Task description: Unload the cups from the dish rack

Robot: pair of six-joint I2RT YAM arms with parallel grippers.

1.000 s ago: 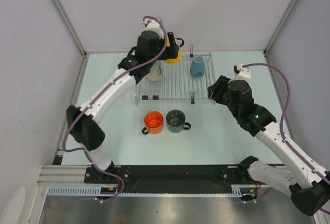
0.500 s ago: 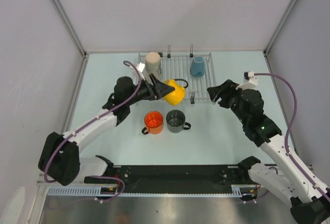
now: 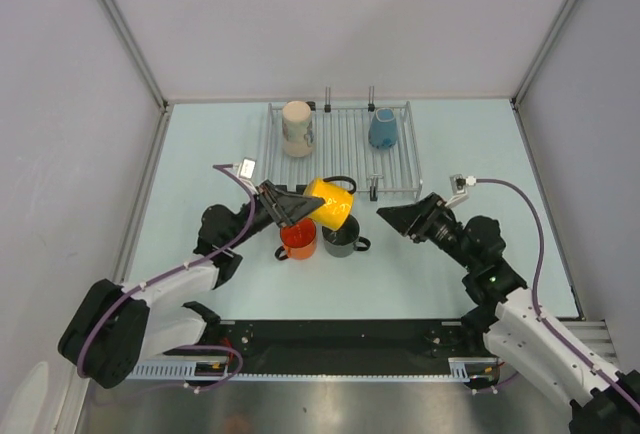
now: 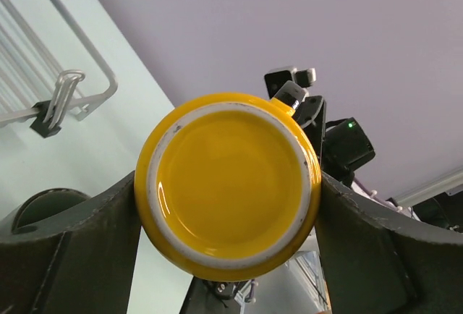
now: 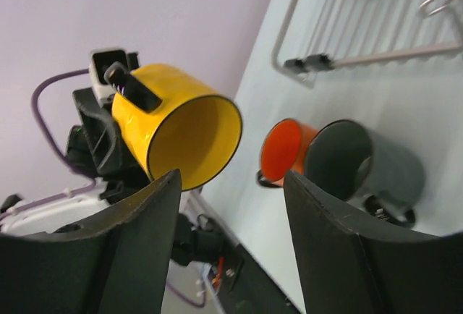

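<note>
My left gripper (image 3: 303, 208) is shut on the yellow cup (image 3: 331, 203), held tilted in the air just above the orange cup (image 3: 297, 239) and the dark grey cup (image 3: 341, 237) on the table. In the left wrist view the yellow cup's base (image 4: 228, 184) fills the gap between both fingers. My right gripper (image 3: 392, 217) is open and empty, pointing left at the yellow cup's mouth (image 5: 192, 140) from a short way off. The dish rack (image 3: 345, 164) holds the cream cup (image 3: 297, 127) and the light blue cup (image 3: 382, 129).
Upright prongs (image 3: 372, 94) stand at the rack's far edge. Grey walls and metal frame posts (image 3: 125, 34) enclose the table. The black base rail (image 3: 330, 334) runs along the near edge.
The left arm has carried the yellow cup off the rack and toward me, over the orange and grey cups. The right arm has drawn back and swung left, its jaws wider.
</note>
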